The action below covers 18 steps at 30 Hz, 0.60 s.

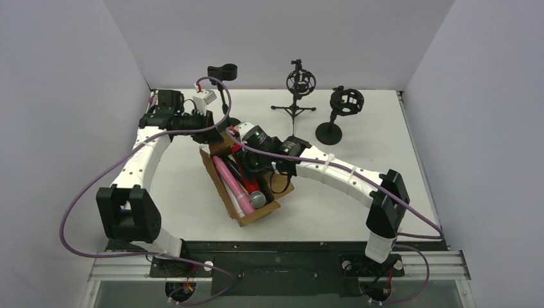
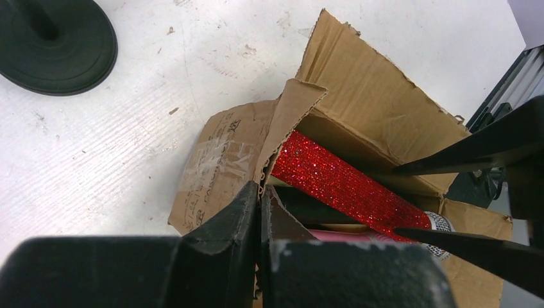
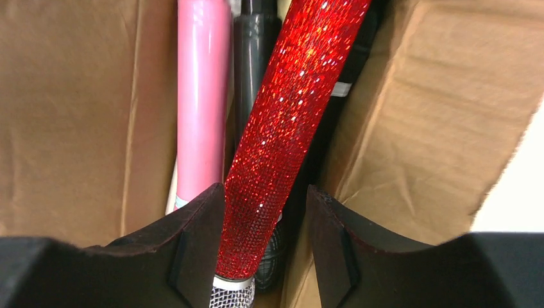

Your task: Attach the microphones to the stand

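My left gripper (image 2: 261, 192) is clenched on a torn flap of the cardboard box (image 2: 378, 109). The scrawl (image 2: 215, 170) on its side (faded and smeared) I can't read. Further right, my right gripper (image 3: 266, 192) sits spread astride the red glitter microphone (image 3: 282, 122), not pinching it. That one lies in the box beside a pink microphone (image 3: 202, 96) and a black microphone (image 3: 253, 70).
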{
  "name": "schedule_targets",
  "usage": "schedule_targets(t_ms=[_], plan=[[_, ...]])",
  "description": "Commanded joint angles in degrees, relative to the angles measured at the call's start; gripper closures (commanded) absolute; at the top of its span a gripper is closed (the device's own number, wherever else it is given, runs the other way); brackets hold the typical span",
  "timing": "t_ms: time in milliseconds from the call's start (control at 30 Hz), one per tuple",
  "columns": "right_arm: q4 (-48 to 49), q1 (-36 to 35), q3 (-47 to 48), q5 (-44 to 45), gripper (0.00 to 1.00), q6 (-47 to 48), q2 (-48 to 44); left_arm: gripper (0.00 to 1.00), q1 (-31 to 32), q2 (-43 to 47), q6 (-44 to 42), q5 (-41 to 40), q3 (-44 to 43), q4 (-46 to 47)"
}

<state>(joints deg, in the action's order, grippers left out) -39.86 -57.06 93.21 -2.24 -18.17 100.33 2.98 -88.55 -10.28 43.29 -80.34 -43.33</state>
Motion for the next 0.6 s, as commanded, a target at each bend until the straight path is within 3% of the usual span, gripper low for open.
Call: schedule_targets(t_ms=[0, 233, 433, 567], plan=[[-1.63, 0.02, 0.31, -3.29, 0.54, 2.67, 1.68, 1.0, -0.26, 3.26, 2.89, 2.63, 0.22, 6.1], [-2.69, 0.21, 0.73, -5.4, 0.61, 3.27, 5.45, 1.0, -0.18, 3.7, 3.41, 1.64, 0.44, 7.85], [-5.48, 0.32, 3.46, -6.02, 0.76, 4.57, 6.3, 1.0, -0.26, 2.99, 1.36, 1.2, 0.14, 7.87], [-6.05, 1.05, 3.05, -8.32, 0.59, 4.63, 6.84, 1.0, -0.12, 1.78, 1.53, 1.62, -1.09, 7.06]])
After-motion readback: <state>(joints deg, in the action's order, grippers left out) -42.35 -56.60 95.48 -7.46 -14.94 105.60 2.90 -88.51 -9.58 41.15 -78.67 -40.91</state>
